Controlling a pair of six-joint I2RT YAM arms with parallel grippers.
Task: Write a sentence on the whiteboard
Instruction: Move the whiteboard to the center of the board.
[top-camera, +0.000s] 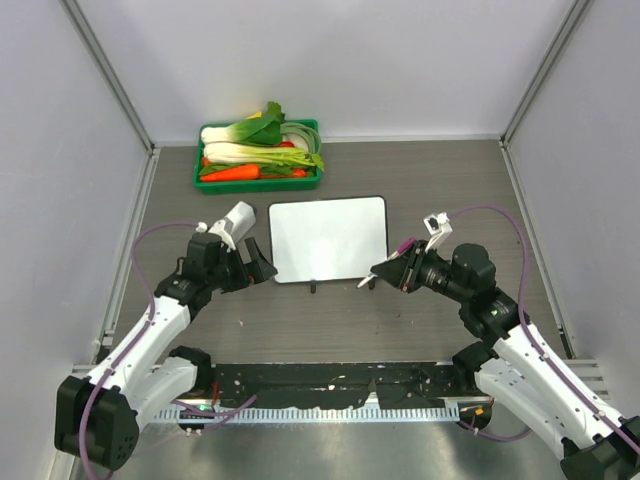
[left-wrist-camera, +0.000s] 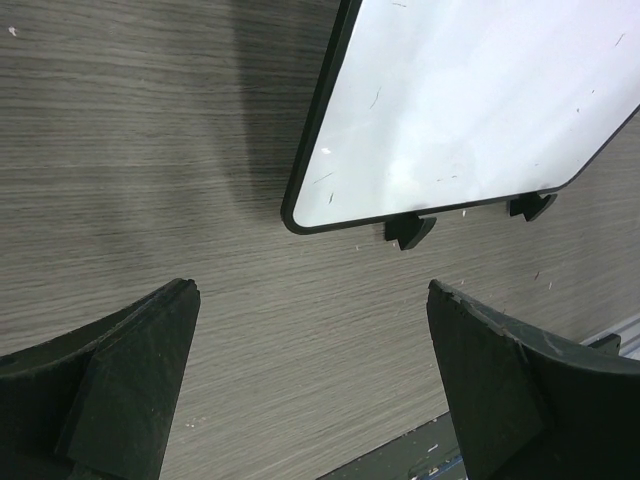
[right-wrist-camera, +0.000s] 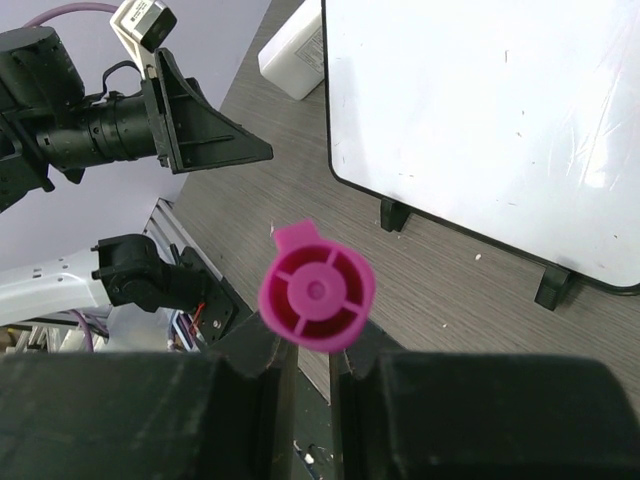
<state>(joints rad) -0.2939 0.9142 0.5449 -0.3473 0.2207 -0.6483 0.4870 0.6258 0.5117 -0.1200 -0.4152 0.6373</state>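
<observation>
Whiteboard (top-camera: 327, 240) on its feet at centre of table (top-camera: 430, 180), long axis left-to-right. Face blank, no sentence yet.

From your right gripper (top-camera: 380, 272), whiteboard lies ahead and to left. Gripper sits just off near right corner, clamped on pink marker (right-wrist-camera: 316, 298), not touching whiteboard.

Left gripper (top-camera: 266, 262) just beside near left corner, fingers spread wide, holding nothing.

Both arms near. Right one carries marker, so writing looks like its job.

Green tray (top-camera: 258, 184) beyond far left corner, apart from whiteboard. Holds carrot (top-camera: 232, 172) and leafy vegetables (top-camera: 262, 130).
</observation>
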